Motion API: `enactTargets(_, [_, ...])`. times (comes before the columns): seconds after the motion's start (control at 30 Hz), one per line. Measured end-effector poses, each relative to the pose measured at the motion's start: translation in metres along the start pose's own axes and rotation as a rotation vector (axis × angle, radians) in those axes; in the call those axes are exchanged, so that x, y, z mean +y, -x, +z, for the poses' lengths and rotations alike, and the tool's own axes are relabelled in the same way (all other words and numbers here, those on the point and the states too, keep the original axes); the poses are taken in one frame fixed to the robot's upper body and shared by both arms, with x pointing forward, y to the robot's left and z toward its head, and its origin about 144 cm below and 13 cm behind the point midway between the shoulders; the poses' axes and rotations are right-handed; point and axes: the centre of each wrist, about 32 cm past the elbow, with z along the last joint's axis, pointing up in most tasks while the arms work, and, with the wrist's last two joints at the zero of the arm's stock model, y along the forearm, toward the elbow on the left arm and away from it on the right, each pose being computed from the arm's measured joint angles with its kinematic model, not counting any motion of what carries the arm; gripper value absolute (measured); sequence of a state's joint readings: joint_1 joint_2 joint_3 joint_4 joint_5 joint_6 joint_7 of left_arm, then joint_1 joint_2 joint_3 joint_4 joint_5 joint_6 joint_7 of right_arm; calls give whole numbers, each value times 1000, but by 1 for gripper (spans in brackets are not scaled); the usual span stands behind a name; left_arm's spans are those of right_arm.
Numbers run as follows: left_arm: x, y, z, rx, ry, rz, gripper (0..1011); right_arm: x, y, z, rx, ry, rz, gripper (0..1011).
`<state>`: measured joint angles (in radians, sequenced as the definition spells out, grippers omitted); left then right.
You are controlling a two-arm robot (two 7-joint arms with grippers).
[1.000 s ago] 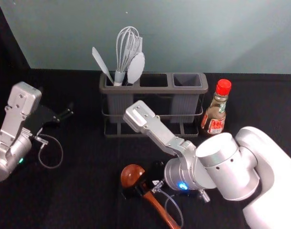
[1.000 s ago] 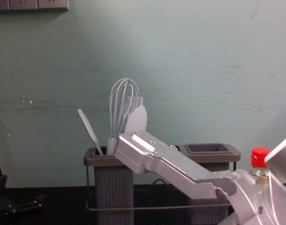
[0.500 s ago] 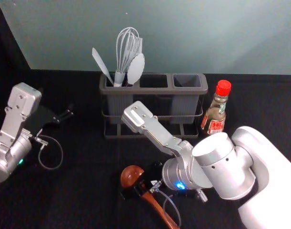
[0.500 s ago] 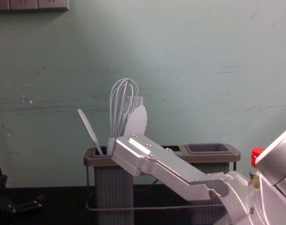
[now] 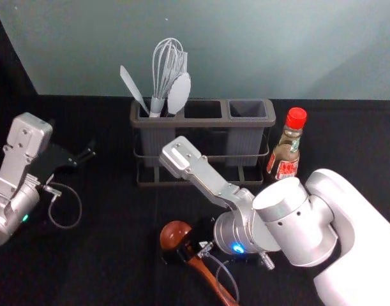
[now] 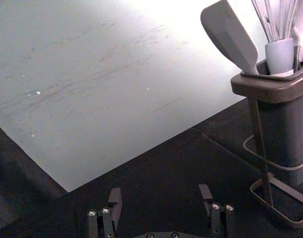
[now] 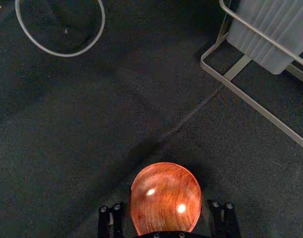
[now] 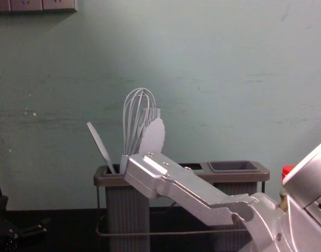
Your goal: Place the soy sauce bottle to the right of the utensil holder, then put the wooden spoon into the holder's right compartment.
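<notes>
So the right gripper (image 5: 182, 248) is down at the wooden spoon (image 5: 174, 234), which lies toward the counter's (image 5: 105, 255) near edge. Its claw is spread wide, one finger on each side of the spoon — can't tell if either touches. The soy sauce bottle (image 5: 286, 153) stands upright just beside the right end of the utensil holder (image 5: 204, 122), near the counter's back edge. Left gripper (image 5: 86, 153) is parked toward the left edge, claw spread too — nothing between its fingers.
</notes>
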<state>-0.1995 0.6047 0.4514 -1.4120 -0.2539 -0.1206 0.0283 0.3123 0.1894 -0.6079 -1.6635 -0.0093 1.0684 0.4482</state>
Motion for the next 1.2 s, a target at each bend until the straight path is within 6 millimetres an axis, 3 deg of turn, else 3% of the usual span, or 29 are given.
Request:
enactTargets(0.37, [0,0,0,0,0,0,1011,-16,1,-4,-2,-26,-6,837])
enactTargets(1.2, [0,0,0,0,0,0,1011,-83,-21,-71,7,-362,-74,837])
